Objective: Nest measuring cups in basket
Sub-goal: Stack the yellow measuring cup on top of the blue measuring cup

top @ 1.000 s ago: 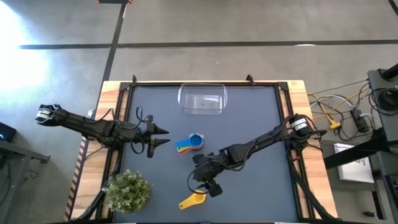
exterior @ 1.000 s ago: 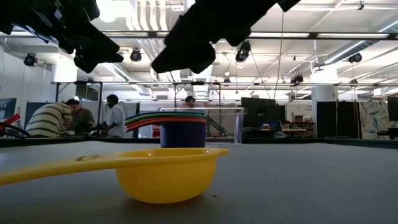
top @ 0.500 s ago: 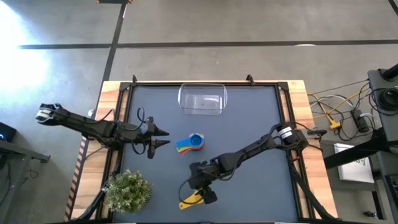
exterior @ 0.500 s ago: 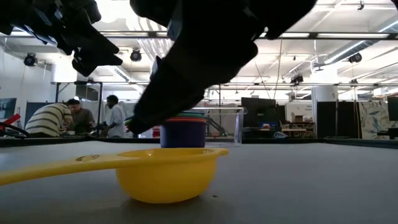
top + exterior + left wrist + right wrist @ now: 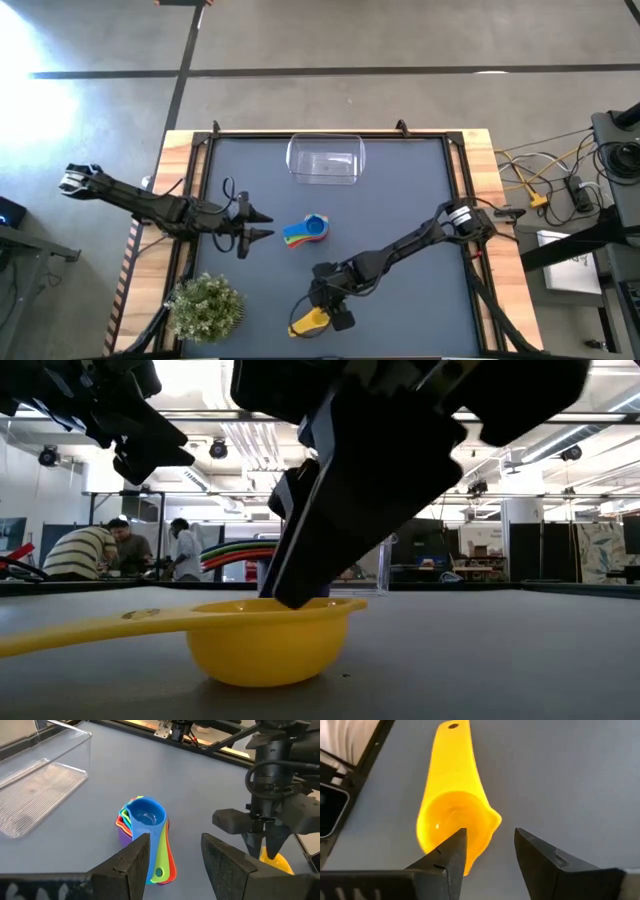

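The yellow measuring cup (image 5: 310, 322) (image 5: 265, 650) (image 5: 452, 820) sits upright on its bowl near the table's near edge, its handle pointing left. My right gripper (image 5: 323, 308) (image 5: 487, 837) is open and low over the bowl's end away from the handle. One finger (image 5: 451, 851) stands over the bowl's hollow, the other (image 5: 540, 860) outside its wall. The other cups sit nested in a stack (image 5: 306, 230) (image 5: 145, 820) at mid-table, blue on top. My left gripper (image 5: 268, 224) (image 5: 175, 845) hovers open just left of the stack. The clear basket (image 5: 325, 160) (image 5: 40, 775) stands at the far edge. My right gripper comes at the yellow cup's bowl rim (image 5: 487, 822) from above, slanting down, with its fingers on either side of the wall. I cannot tell whether either finger touches the cup. The cup rests on the table.
A small green potted plant (image 5: 205, 307) stands at the near left corner, left of the yellow cup. A raised black frame (image 5: 190, 190) borders the mat. The mat (image 5: 410, 190) right of the stack is open grey surface. People stand in the room beyond (image 5: 100, 550).
My right gripper has moved toward the near edge and slightly left, and come down from above the table until its fingers reach the yellow cup's bowl. The cup has stayed where it was.
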Robot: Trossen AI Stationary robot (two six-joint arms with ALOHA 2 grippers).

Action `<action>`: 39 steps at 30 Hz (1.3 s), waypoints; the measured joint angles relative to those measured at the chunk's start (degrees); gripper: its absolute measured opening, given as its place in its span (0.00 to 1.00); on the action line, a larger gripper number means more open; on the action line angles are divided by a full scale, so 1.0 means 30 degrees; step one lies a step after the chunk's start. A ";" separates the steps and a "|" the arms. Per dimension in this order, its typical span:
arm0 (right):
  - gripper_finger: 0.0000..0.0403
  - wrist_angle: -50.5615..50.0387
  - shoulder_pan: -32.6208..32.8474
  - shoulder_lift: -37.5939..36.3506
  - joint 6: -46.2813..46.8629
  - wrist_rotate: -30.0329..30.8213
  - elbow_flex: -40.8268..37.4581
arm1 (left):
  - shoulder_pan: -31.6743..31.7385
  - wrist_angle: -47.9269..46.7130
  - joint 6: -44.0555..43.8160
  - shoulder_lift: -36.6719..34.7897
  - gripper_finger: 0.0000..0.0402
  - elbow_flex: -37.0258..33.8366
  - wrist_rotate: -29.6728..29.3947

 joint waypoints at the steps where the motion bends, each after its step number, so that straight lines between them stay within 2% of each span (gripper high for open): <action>1: 0.35 -0.0098 0.0000 0.0000 -0.0023 0.0082 -0.0007 | 0.0000 0.0076 0.0005 0.0048 0.40 0.0000 0.0003; 5: 0.25 -0.0788 -0.0036 0.0000 -0.0204 0.0523 -0.0022 | 0.0000 0.0105 0.0051 0.0236 0.40 0.0000 0.0000; 10: 0.05 -0.1810 -0.0022 -0.0002 -0.0363 0.0935 -0.0021 | 0.0000 0.0102 0.0060 0.0310 0.40 0.0000 0.0000; 22: 0.02 -0.1878 -0.0029 -0.0966 -0.0931 0.1042 -0.0007 | 0.0000 0.0115 0.0066 0.0274 0.40 0.0000 0.0000; 27: 0.06 -0.1803 -0.0029 -0.0984 -0.1263 -0.0003 -0.0007 | 0.0000 0.0115 0.0066 0.0274 0.40 0.0000 0.0000; 35: 0.28 -0.1784 -0.0029 -0.0998 -0.1203 0.0123 -0.0007 | 0.0000 0.0115 0.0066 0.0274 0.40 0.0000 0.0000; 39: 0.36 -0.1784 -0.0029 -0.0998 -0.0816 0.1182 -0.0015 | 0.0000 0.0115 0.0066 0.0274 0.40 0.0000 0.0000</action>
